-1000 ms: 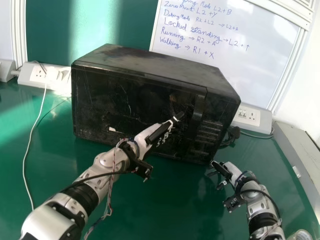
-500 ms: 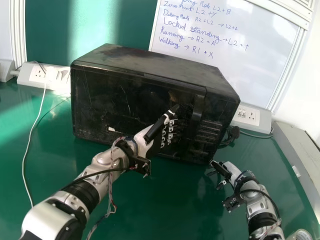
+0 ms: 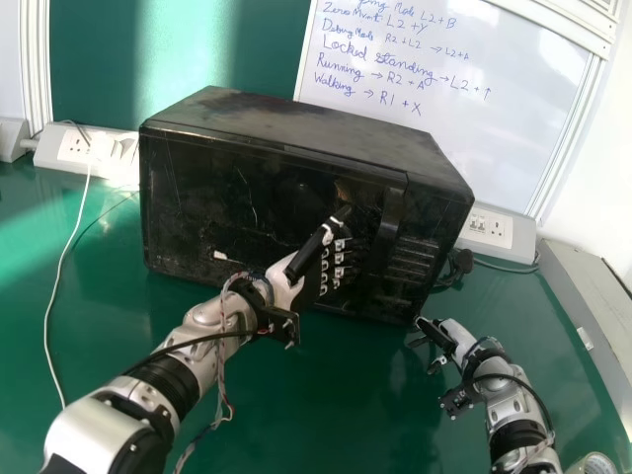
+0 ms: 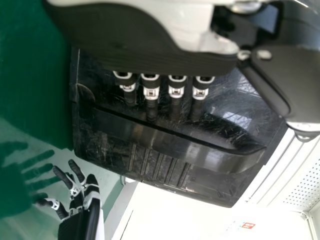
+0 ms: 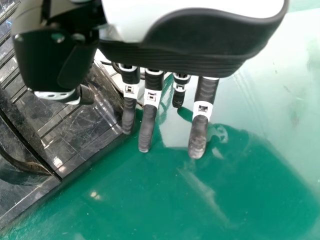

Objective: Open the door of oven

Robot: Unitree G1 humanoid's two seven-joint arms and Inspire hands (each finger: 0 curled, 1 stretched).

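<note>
In the head view, the black oven (image 3: 197,202) stands on the worktop (image 3: 326,415) at twelve o'clock, door closed. The left hand (image 3: 309,257), fingers extended and empty, is before it, the handle (image 3: 391,219) at its two o'clock. At four o'clock, the right hand (image 3: 458,336) has loosely straight, empty fingers.

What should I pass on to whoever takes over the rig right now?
Left hand: open, in front of the oven's door, fingers pointing towards the curved black handle but short of it; whether they touch the door, I cannot tell.
Right hand: open, over the green table near the oven's right front corner.
Job: boxy black oven stands on the table, door shut.
Done: left hand is near the handle.
Left: hook the handle, pull the door open.
</note>
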